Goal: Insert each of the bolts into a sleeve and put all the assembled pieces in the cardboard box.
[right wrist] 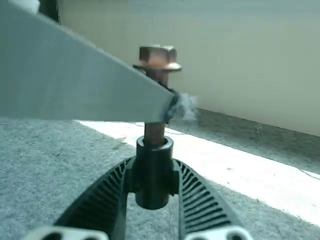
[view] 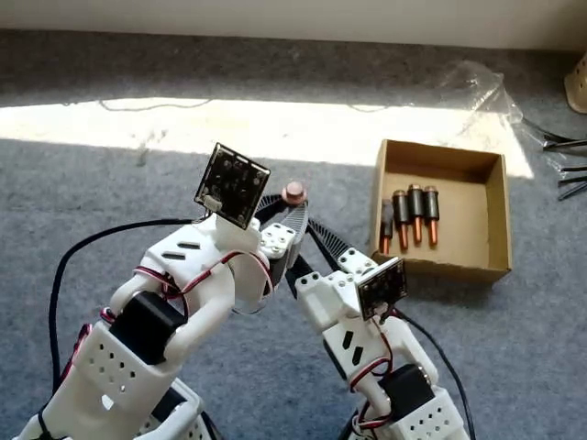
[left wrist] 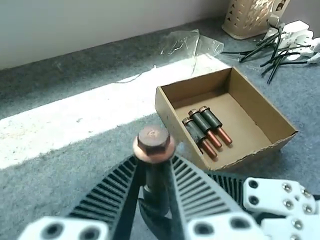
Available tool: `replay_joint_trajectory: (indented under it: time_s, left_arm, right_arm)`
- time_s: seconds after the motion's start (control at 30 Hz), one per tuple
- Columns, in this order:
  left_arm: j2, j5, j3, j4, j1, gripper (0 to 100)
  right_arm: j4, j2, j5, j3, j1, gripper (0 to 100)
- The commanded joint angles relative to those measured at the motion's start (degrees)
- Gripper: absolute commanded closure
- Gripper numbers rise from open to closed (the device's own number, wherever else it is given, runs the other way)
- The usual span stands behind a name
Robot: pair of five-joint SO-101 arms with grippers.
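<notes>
My left gripper point(left wrist: 155, 167) is shut on a copper bolt point(left wrist: 154, 142), which stands upright with its hex head on top. In the high view this bolt point(view: 293, 192) sticks up from the left gripper point(view: 292, 209) near the middle. Below it, my right gripper point(right wrist: 154, 175) is shut on a black sleeve point(right wrist: 154, 170), and the bolt point(right wrist: 157, 57) has its tip in the sleeve's mouth. The cardboard box point(view: 440, 151) lies to the right with several assembled pieces point(view: 415, 213) in it. The box point(left wrist: 250, 115) and its pieces point(left wrist: 205, 125) are also in the left wrist view.
Grey carpet with a sunlit strip covers the floor. A crumpled clear plastic bag point(view: 477, 87) lies behind the box. Black cable ties point(view: 564, 165) and a beige basket point(left wrist: 250, 17) are at the far right.
</notes>
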Motion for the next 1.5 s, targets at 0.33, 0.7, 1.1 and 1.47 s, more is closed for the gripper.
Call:
replay_joint_trajectory:
  time_s: [0.33, 0.7, 1.1, 1.47]
  left_arm:
    - [0.04, -0.18, 2.15, 2.02, -0.84, 97]
    - [0.04, -0.26, 2.15, 2.02, -0.92, 83]
    - [-0.04, 0.18, 1.8, -1.85, -0.92, 71]
    - [-24.84, -0.26, 2.42, -3.25, -16.04, 76]
  right_arm:
    - [-0.04, -0.75, -0.18, 7.78, 0.84, 99.5]
    - [-0.04, -0.75, -0.18, 7.78, 0.84, 99.5]
    - [-0.04, -0.75, -0.18, 7.69, 0.84, 99.5]
    - [0.04, -0.75, -0.18, 7.69, 1.19, 99.5]
